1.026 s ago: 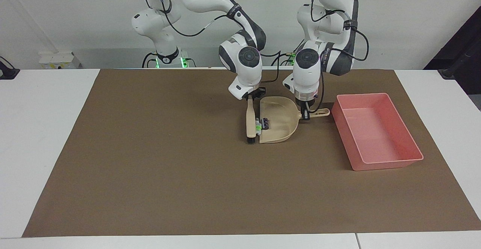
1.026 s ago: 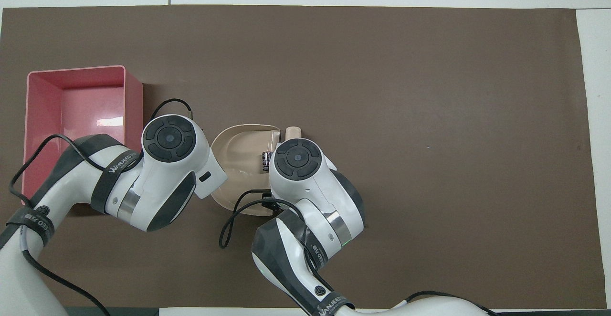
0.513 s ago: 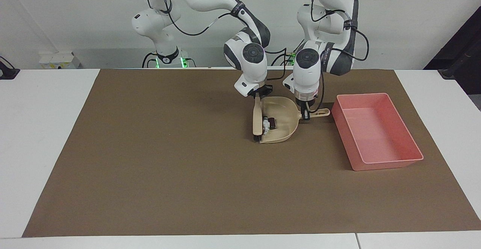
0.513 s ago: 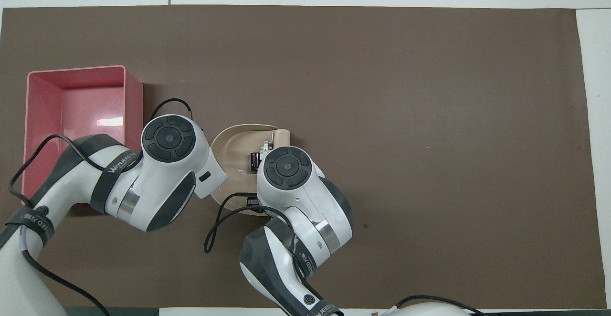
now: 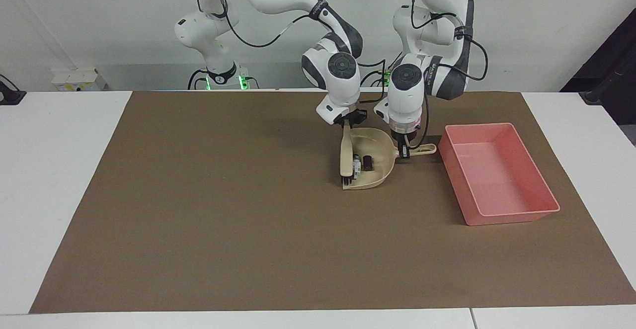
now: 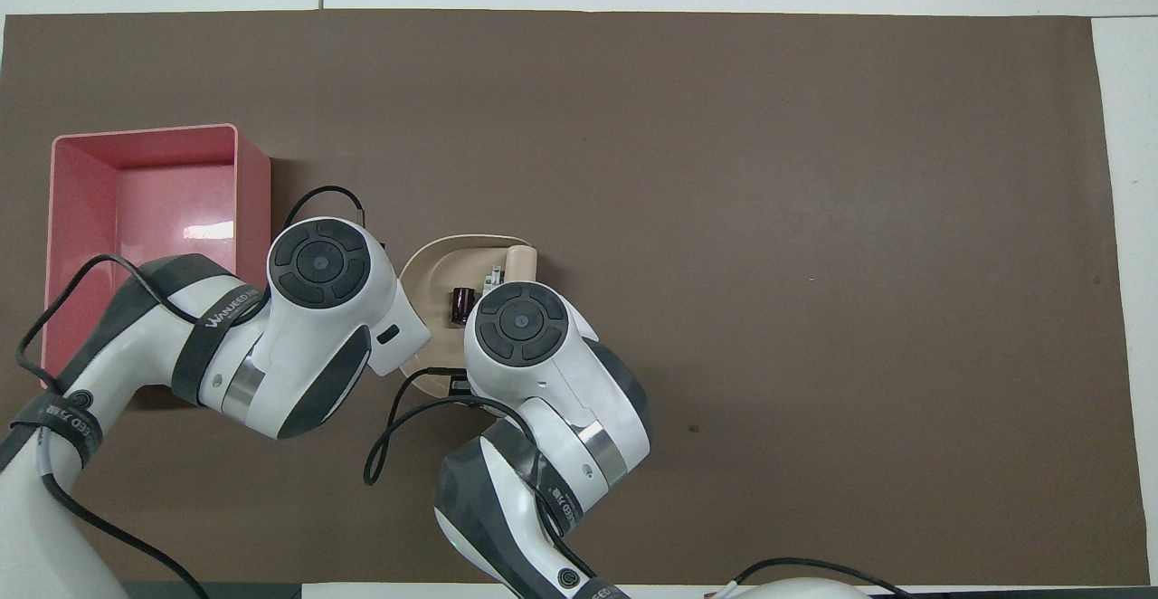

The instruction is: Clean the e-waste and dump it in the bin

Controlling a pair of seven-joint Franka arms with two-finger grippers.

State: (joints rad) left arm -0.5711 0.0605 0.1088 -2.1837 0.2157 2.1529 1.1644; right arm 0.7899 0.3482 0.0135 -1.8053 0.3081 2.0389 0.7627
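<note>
The right gripper (image 5: 346, 123) pinches a beige brush (image 5: 345, 155) at the beige plastic dustpan (image 5: 380, 142), its handle clamped by the left gripper (image 5: 404, 151), two tiny e-waste bits (image 5: 362, 164) inside, beside the pink tray bin (image 5: 539, 180).

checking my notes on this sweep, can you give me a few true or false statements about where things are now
1. The e-waste lies in the dustpan. True.
2. The bin holds the e-waste. False: nothing shows in it.
3. The left gripper is shut on the dustpan's handle. True.
4. The right gripper is open and holds nothing. False: it is shut on the brush.
5. The bin sits toward the right arm's end of the table. False: toward the left arm's end.
</note>
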